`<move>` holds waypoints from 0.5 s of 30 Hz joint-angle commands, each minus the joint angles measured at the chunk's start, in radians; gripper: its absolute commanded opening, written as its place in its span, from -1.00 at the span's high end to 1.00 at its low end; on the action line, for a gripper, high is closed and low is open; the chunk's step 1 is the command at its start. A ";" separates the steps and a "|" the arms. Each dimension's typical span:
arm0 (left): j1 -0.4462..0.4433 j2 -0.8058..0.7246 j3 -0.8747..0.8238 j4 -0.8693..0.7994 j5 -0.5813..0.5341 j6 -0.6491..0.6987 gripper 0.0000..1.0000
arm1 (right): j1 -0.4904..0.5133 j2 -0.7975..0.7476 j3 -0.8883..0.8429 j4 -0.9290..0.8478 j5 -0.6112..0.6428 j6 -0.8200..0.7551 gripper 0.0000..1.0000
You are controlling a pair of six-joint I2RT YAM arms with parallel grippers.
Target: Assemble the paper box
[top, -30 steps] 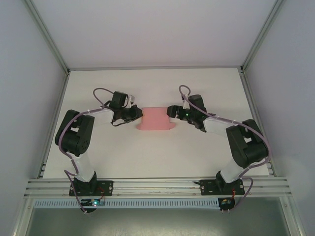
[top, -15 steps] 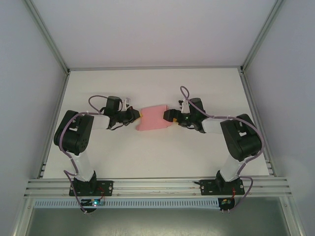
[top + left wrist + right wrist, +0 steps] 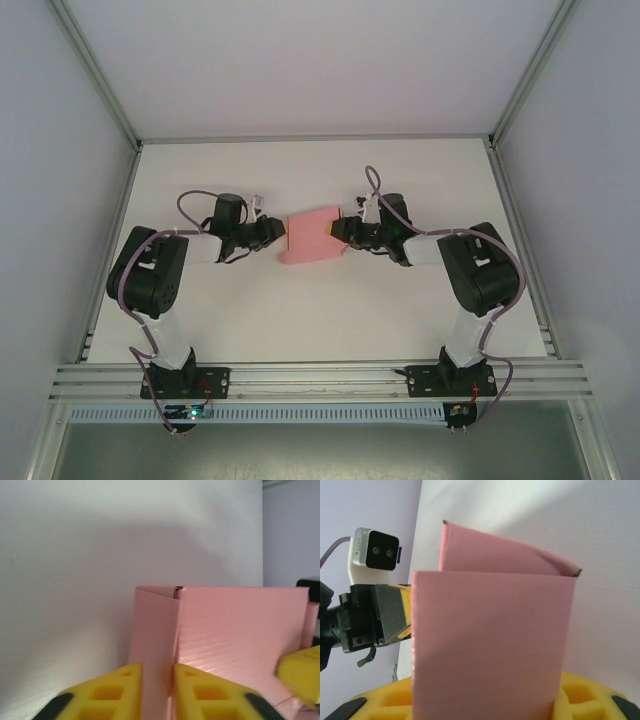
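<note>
From above, the box (image 3: 312, 238) is seen on the table (image 3: 300, 310), set between the left gripper (image 3: 270, 233) and the right gripper (image 3: 338, 230); at the left wrist, one pink wall is flanked by slightly parted fingers (image 3: 115, 692) (clamped or loose cannot be told); at the right wrist, the jaws are masked by the box, so their state cannot be told.

Lab test cell: aluminium frame (image 3: 320, 375), white walls (image 3: 320, 60).

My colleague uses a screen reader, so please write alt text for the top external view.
Seen from above, a partly folded pink paper box is mid-table, with the left gripper at its left end and the right gripper at its right end. The white table stands inside a pale-walled enclosure.
</note>
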 commanded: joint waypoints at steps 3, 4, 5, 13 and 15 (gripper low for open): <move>-0.020 -0.185 0.065 -0.061 -0.041 0.244 -1.00 | -0.032 -0.136 -0.024 -0.030 -0.029 -0.043 0.38; -0.041 -0.227 0.082 -0.103 -0.063 0.330 -1.00 | -0.039 -0.156 -0.023 -0.062 -0.023 -0.054 0.35; -0.077 -0.276 0.103 -0.167 -0.115 0.447 -1.00 | -0.048 -0.177 -0.019 -0.101 -0.015 -0.066 0.35; -0.388 -0.445 0.139 -0.455 -0.381 1.264 -1.00 | -0.127 -0.322 0.038 -0.357 -0.048 -0.015 0.23; -0.407 -0.441 0.147 -0.470 -0.405 1.320 -1.00 | -0.136 -0.359 0.063 -0.441 -0.054 -0.032 0.24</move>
